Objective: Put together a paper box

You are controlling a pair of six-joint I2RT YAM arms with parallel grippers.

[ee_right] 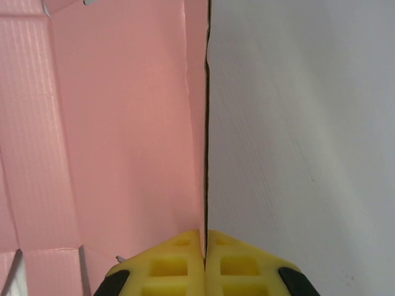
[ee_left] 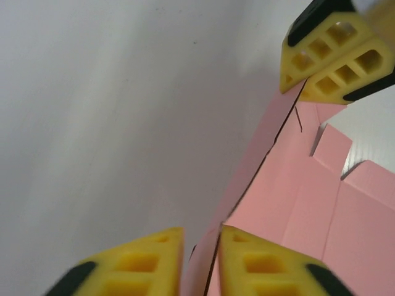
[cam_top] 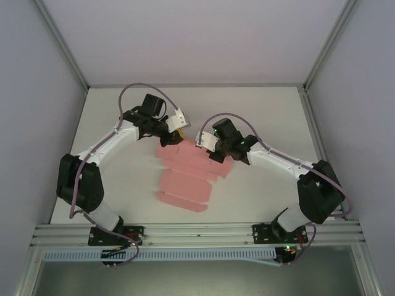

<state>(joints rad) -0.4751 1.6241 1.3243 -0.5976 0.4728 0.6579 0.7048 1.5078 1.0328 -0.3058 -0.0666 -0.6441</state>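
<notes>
As the left gripper (ee_left: 202, 262) closes, the right gripper (ee_right: 205, 262) pinches the thin pink paper box (cam_top: 185, 179) flap tight between yellow, holey fingers (ee_right: 166, 268).

The paper box (cam_top: 185, 176) is thin matt pink card, faintly ribbed. Under it the tabletop (cam_top: 265, 117) is matt white, finely grained. The right hand (ee_right: 204, 237) has fingers (ee_right: 166, 268) of yellow moulded plastic.

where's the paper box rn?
Top view: paper box lies at the centre of the table, its far flap pinched by the right gripper, the left gripper still closing on it.
</notes>
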